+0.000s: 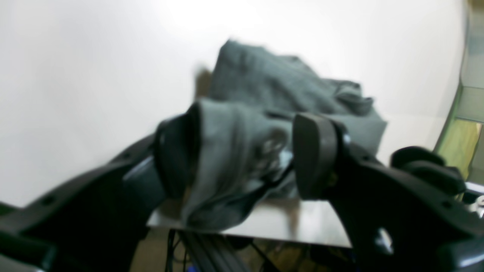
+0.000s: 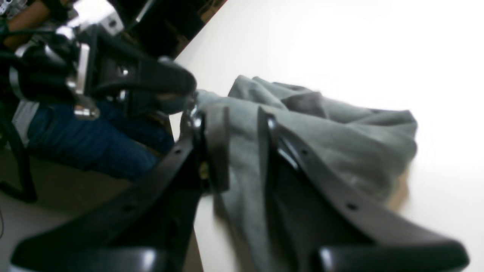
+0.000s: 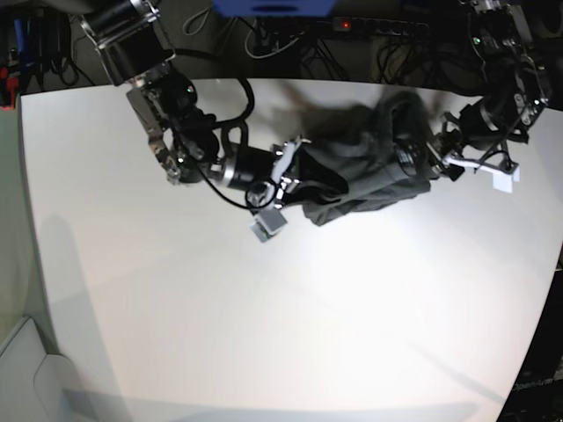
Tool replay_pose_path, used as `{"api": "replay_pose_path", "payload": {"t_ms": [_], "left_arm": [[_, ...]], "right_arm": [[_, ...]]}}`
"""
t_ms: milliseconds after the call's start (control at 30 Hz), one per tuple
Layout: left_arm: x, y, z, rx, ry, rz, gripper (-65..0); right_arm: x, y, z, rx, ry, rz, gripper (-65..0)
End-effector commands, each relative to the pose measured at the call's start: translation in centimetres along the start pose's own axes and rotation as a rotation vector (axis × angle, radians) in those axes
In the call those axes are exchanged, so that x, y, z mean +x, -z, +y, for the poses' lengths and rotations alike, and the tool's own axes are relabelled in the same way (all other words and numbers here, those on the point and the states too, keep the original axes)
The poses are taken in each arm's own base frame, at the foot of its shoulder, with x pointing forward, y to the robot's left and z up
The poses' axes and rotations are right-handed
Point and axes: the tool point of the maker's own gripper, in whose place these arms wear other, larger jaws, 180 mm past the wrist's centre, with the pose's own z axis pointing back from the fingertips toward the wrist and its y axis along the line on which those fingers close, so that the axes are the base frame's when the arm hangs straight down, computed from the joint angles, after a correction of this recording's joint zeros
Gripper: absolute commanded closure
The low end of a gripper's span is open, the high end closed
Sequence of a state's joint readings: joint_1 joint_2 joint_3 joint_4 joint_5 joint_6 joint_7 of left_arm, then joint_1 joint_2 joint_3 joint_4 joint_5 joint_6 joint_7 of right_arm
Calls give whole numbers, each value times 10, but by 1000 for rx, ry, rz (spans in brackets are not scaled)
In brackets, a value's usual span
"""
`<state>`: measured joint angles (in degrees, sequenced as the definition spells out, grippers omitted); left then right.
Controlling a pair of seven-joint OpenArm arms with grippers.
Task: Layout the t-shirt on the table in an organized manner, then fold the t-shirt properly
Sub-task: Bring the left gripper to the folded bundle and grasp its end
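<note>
The t-shirt (image 3: 365,167) hangs bunched between both tools: right tool (image 2: 242,151) pinches it; left tool (image 1: 245,155) gapes around a fold.

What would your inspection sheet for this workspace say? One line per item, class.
Surface: white table, mostly bare.
Job's things: grey t-shirt, bunched near the far edge, not laid flat.
Clutter: nothing seen.
Grippers: right pincer shut on a fold of cloth; left pincer has cloth between its jaws, grip unclear through blur.
Cables: black cables behind the table.
Surroundings: a person in jeans sits off the table's edge.
</note>
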<state>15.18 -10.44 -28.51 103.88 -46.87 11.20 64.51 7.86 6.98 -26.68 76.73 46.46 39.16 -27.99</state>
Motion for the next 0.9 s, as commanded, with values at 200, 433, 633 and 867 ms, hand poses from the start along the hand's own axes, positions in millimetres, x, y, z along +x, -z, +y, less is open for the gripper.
{"api": "replay_pose_path", "payload": {"t_ms": [200,433,633,867], "left_arm": [[6,4,-9,10,11,-38,-391],[13,13,-18,6,5,-59,-389],[7,28,-26,-5,17,-16,-311],[15,25,-36,-31,22,-39,0]], "right_arm": [[22,1,6,30,-23,-59,-118],[22,1,6,30,-23,-59,-118],[21,0,5,28,-24,-57,-118],[21,-4,0,16,-33,-49,-118]]}}
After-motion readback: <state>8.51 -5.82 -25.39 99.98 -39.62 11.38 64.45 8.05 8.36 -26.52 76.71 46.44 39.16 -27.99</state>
